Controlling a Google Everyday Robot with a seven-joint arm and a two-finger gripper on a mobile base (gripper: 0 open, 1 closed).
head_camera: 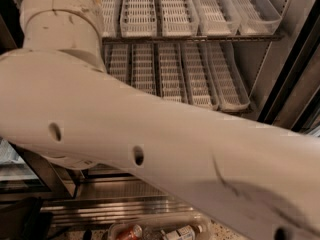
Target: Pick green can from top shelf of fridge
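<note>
Fingers: gripper out of view past the arm's (150,149) top-left wrist; their state cannot be told.
Green can: not visible, probably hidden behind the arm.
Lane trays (205,9): long white lanes, likely for lining up cans.

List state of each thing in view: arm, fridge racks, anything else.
Arm: stretched across the view, blocking most of it.
End effector: out of view, beyond the wrist joint at top left.
Upper rack trays: visible lanes empty.
Lower rack trays: visible lanes empty.
Green can: not visible.
Bottles: lying on their sides at bottom edge.
</note>
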